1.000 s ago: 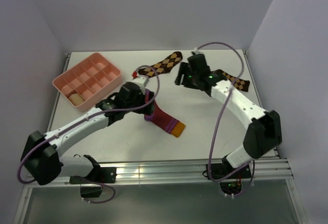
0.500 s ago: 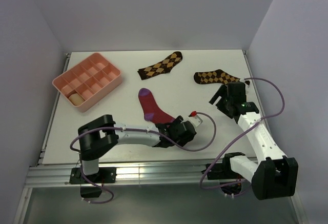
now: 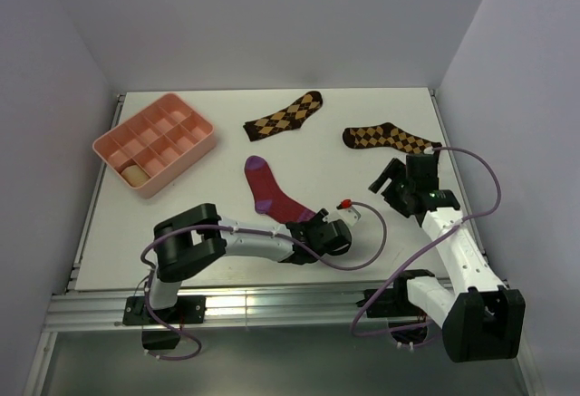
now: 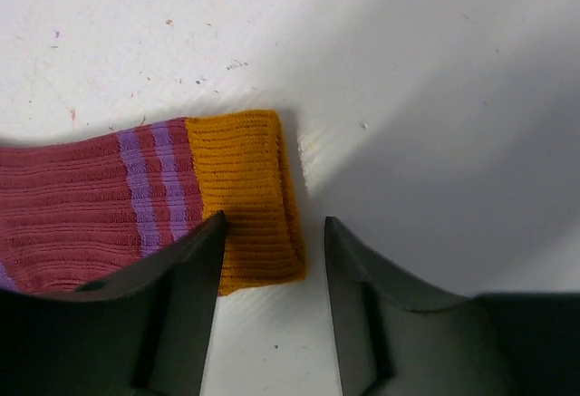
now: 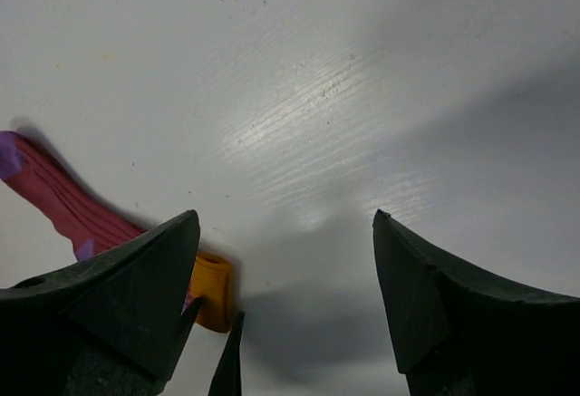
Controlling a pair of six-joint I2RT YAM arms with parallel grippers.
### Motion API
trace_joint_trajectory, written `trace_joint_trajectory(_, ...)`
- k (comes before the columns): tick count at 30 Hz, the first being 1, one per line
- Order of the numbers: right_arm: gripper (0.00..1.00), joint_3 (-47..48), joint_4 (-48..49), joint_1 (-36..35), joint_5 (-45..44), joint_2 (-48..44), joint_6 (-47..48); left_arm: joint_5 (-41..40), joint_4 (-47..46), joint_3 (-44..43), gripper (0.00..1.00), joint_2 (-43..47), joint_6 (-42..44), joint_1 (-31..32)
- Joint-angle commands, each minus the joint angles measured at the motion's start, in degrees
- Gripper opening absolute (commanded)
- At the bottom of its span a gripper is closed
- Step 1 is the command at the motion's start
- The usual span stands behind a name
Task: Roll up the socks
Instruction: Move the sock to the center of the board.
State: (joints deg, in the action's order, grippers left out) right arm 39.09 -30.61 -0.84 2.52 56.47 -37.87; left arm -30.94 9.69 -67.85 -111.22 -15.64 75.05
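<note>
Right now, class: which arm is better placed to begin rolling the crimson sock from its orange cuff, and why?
Left. The left gripper is open and low over the crimson sock, the orange cuff end between its jaws. The right gripper, also open, faces bare table beside the sock.

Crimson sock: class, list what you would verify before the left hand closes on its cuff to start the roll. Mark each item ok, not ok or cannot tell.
1. Left hand open: ok, jaws apart.
2. Orange cuff between its fingers: ok, the cuff's end lies in the gap.
3. Crimson sock flat on the table: ok.
4. Fingers low enough to pinch the cuff: cannot tell.
5. Right hand open, empty, off the sock: ok.
6. Argyle socks apart from it: ok.
</note>
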Motion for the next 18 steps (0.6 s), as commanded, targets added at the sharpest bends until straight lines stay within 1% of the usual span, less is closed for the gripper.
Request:
trace_joint_trajectory(1,0.84,-1.21,2.57,0.40,2.66,-1.01,-0.01,-2.90,3.49,-0.96,0.46,-2.59,-0.88,0.28)
trace_joint_trajectory(3,0.83,-1.56,3.10,0.40,3.63,-0.83,-0.36,-2.99,4.02,-0.61,0.35,-3.21,-0.97,0.36)
trace_joint_trajectory(4,0.82,-1.74,3.54,0.40,3.98,-0.75,-0.37,-3.07,4.10,-0.52,0.26,-3.65,-1.06,0.28)
trace_joint_trajectory(6,0.82,-2.09,3.98,0.40,4.50,-0.66,-0.54,-3.69,4.19,-0.09,0.17,-4.09,-1.24,0.28)
trace_joint_trajectory(7,0.82,-2.09,4.33,0.40,4.77,-0.57,-0.54,-3.86,4.28,0.00,0.08,-4.53,-1.24,0.28)
trace_joint_trajectory(8,0.82,-2.18,4.68,0.40,4.94,-0.66,-0.37,-3.95,4.28,0.09,0.01,-4.62,-1.32,0.10)
trace_joint_trajectory(12,0.79,-2.88,6.35,0.40,7.05,-1.18,0.51,-2.20,3.93,0.53,0.01,-3.66,-2.64,-1.21)
trace_joint_trajectory(15,0.76,-4.02,8.54,0.40,9.51,-1.80,0.86,3.85,2.53,1.23,0.01,-0.67,-4.91,-3.76)
trace_joint_trajectory(16,0.74,-4.28,9.86,0.40,11.43,-1.97,0.69,6.57,1.13,1.76,0.01,1.42,-5.71,-5.85)
trace_joint_trajectory(17,0.73,-4.81,10.74,0.40,12.32,-2.15,0.17,11.47,0.33,2.98,0.00,2.57,-6.59,-7.09)
trace_joint_trajectory(18,0.72,-5.86,11.53,0.40,13.03,-2.24,-0.19,14.56,-0.46,3.69,0.01,3.63,-8.34,-8.50)
